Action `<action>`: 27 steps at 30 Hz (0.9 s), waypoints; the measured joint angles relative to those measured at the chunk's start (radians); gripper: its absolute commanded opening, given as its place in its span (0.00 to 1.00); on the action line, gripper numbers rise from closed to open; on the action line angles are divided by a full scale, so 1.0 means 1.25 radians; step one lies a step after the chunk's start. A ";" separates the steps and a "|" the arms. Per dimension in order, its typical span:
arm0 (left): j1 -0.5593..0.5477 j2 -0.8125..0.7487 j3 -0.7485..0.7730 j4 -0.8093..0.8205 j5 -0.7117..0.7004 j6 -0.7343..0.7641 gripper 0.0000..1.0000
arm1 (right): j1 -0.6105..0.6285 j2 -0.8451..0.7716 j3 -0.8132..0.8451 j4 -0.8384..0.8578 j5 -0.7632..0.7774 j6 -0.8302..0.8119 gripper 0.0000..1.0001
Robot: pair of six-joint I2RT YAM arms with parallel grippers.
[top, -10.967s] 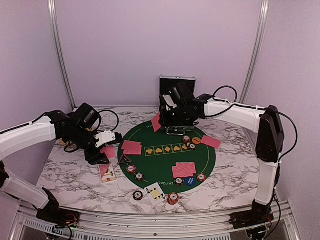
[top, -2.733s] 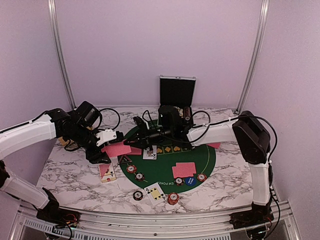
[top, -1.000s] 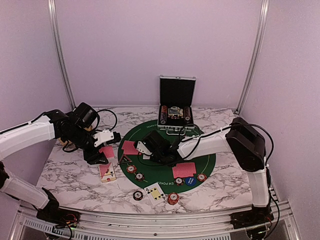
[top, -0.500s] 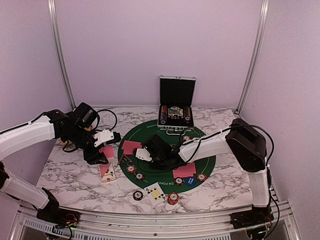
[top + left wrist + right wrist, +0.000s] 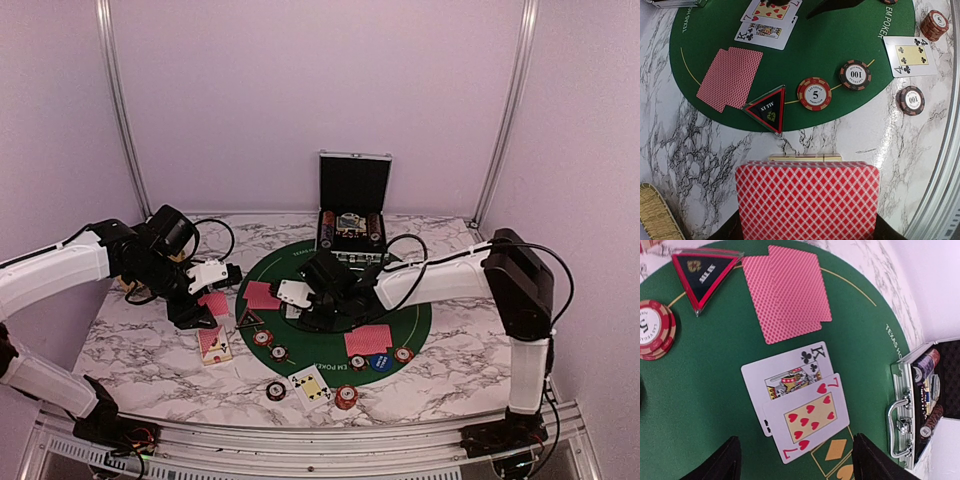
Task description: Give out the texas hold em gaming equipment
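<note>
My left gripper (image 5: 205,292) is shut on a deck of red-backed cards (image 5: 806,200), held over the marble just left of the green mat (image 5: 420,310). My right gripper (image 5: 797,466) hangs open over the mat's middle with nothing between its fingers. Below it lie a face-up seven of hearts (image 5: 807,417) overlapping a king of clubs (image 5: 785,372). A face-down pair (image 5: 787,292), the dark triangular token (image 5: 767,107) and a red-and-white 5 chip (image 5: 814,93) sit near the mat's left rim. Another face-down pair (image 5: 368,340) and a blue disc (image 5: 380,362) lie front right.
An open metal chip case (image 5: 350,235) stands at the mat's far edge. Dark 100 chips (image 5: 855,74), (image 5: 911,100), a chip stack (image 5: 934,25) and a four of clubs (image 5: 910,55) lie near the front. A straw basket (image 5: 655,217) sits far left.
My right gripper has opened, left the seven of hearts on the mat against the king, and drawn up and back. The left arm has stayed still with its deck.
</note>
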 measured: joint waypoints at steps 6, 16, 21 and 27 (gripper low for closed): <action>0.000 0.000 0.000 -0.001 0.001 -0.001 0.00 | -0.063 -0.091 0.000 -0.010 -0.085 0.104 0.75; 0.000 0.000 0.000 -0.002 0.001 -0.002 0.00 | -0.182 -0.125 -0.022 0.001 -0.246 0.304 0.70; 0.000 0.000 0.000 -0.002 0.001 -0.002 0.00 | -0.210 -0.125 -0.059 0.005 -0.308 0.397 0.64; 0.000 0.000 0.000 -0.002 0.003 -0.002 0.00 | -0.215 -0.125 -0.128 0.021 -0.356 0.489 0.60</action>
